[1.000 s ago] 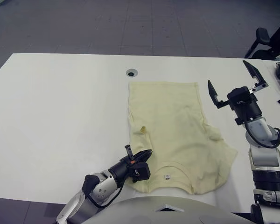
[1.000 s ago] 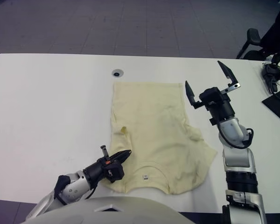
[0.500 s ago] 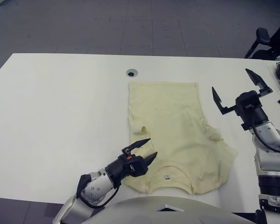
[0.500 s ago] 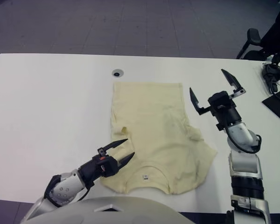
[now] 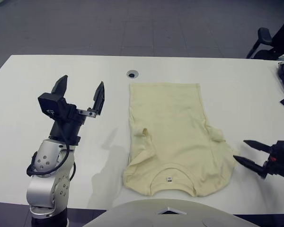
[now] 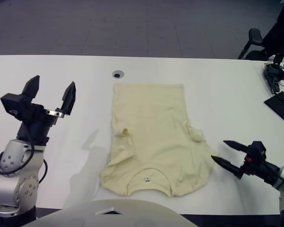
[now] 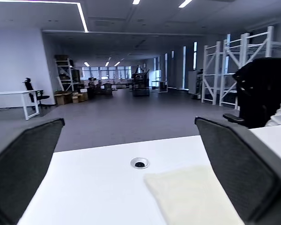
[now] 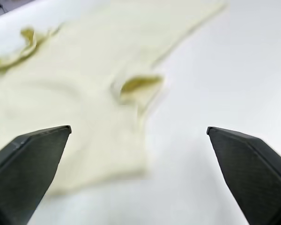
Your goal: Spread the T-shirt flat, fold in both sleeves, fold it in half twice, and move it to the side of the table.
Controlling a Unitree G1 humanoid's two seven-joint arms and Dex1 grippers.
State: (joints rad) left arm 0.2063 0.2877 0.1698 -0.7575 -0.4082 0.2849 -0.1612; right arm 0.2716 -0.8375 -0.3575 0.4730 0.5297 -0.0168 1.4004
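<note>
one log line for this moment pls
T-shirt: lying on table, collar nearest robot, unheld | left gripper: open, raised, left of shirt | right gripper: open, low beside shirt's right edge

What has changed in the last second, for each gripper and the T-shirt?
The left gripper opened, let go of the near left corner of the T-shirt, and rose away to the left. The right gripper, open throughout, dropped from beside the T-shirt's right edge to low beside its near right corner. The T-shirt lies as before.

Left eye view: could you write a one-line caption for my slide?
Pale yellow T-shirt on white table; left gripper open and upright, right gripper open beside the shirt.
</note>
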